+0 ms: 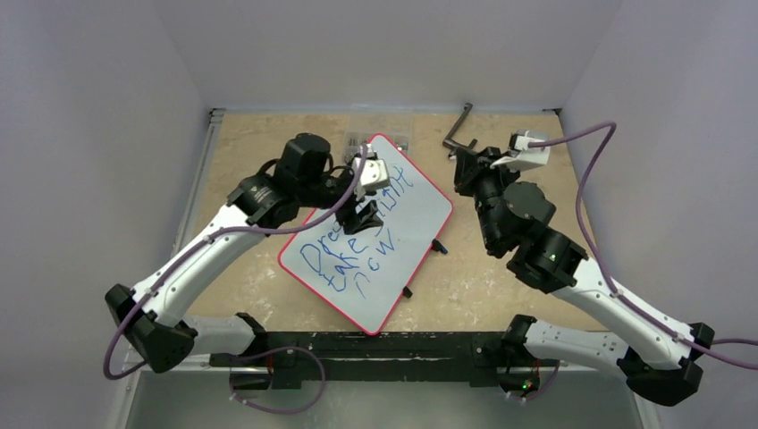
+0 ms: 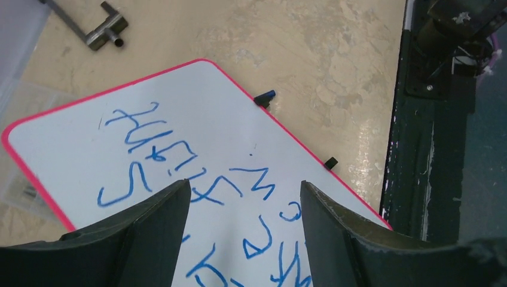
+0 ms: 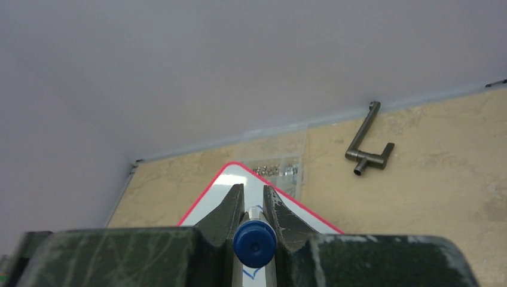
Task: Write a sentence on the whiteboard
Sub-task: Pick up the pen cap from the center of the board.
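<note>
- Blue lettering, the sentence (image 2: pixel 179 155), fills the whiteboard (image 1: pixel 418 213) directly beneath my left gripper (image 2: pixel 245 185) and runs out ahead of its fingertips.
- Left gripper hangs open, with nothing between the jaws.
- Right gripper (image 3: pixel 253 188) is clamped on a blue-ended marker (image 3: pixel 254 242); the board's corner lies just beyond its tips.
- I judge the writing about finished. Next, I should move my left gripper toward the board's right edge without smudging the ink.

The left arm (image 1: pixel 192 259) and right arm (image 1: pixel 617 308) have white shells between black joint housings. A purple cable (image 1: pixel 572 137) trails along each. Green lights (image 1: pixel 552 257) glow on the right arm's joints. The left gripper (image 2: pixel 245 188) has dark, wedge-shaped, scuffed fingers (image 2: pixel 149 233). A black rail (image 1: pixel 375 344) joins the bases.
</note>
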Controlling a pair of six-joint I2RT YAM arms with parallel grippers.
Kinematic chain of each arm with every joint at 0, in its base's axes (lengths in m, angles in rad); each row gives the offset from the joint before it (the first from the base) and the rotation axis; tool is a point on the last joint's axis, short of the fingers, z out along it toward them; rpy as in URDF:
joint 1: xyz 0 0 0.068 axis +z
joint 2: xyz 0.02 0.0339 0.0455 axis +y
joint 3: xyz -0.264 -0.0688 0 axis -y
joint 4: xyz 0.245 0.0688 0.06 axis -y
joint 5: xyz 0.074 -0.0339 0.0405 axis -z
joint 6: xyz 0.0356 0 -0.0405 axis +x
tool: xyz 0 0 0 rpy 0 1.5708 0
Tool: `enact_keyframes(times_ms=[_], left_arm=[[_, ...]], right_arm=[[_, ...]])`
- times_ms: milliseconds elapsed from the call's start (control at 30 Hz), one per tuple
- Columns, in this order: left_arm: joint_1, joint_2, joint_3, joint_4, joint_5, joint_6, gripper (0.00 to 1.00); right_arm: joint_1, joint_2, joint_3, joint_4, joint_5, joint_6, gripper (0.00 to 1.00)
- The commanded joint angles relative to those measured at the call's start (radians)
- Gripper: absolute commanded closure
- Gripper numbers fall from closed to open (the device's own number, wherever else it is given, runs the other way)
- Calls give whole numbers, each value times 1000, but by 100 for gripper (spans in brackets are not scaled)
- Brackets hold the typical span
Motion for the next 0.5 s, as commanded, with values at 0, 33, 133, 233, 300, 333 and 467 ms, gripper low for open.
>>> enact_keyframes(times_ms=[0,33,133,233,300,333,467], left_arm=[[-67,97,63,24,125,269,34],[-89,115,58,29,137,315,34],[-159,169,47,47,133,433,32],[-206,255,102,26,131,488,32],[-237,316,154,1,112,506,33],[-254,342,173,-3,91,515,34],[-309,459,236,-2,7,550,35]], right_arm=[[-12,4,112,-23,64,-60,100],[-12,5,128,-26,69,-64,100],[-13,1,167,-32,70,-83,100],[-13,-18,186,-33,79,-94,100],[-13,-42,188,-29,83,-98,100],[-13,-55,190,-25,85,-100,100],[-13,-96,213,-27,95,-108,100]])
